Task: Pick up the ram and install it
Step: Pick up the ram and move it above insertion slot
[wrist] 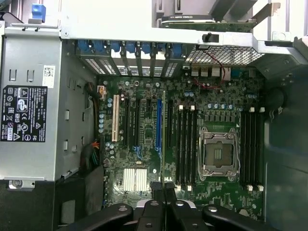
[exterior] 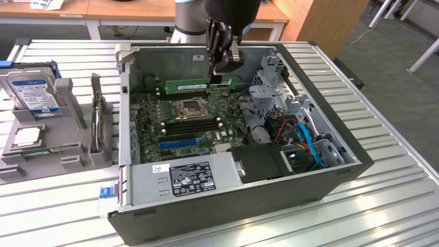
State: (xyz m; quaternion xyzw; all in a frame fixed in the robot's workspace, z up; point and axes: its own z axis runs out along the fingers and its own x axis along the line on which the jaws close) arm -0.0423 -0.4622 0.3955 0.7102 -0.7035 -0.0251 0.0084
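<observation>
Slatted metal table (exterior: pixel 384 206) bears one open computer case (exterior: pixel 274 200); fingers (exterior: pixel 219 56) pinch one ram (exterior: pixel 188 83) above its motherboard (exterior: pixel 199 121).

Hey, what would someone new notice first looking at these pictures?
An open computer case lies on a slatted metal table, its green motherboard exposed. Over the board, the black gripper is shut on the ram, a long green stick. On the exterior view's left, a blue-labelled hard drive stands in a grey holder.

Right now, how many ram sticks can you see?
2: the ram, clamped in the gripper above the motherboard, and another lying in the grey holder. Others may be hidden in the side rack.
</observation>
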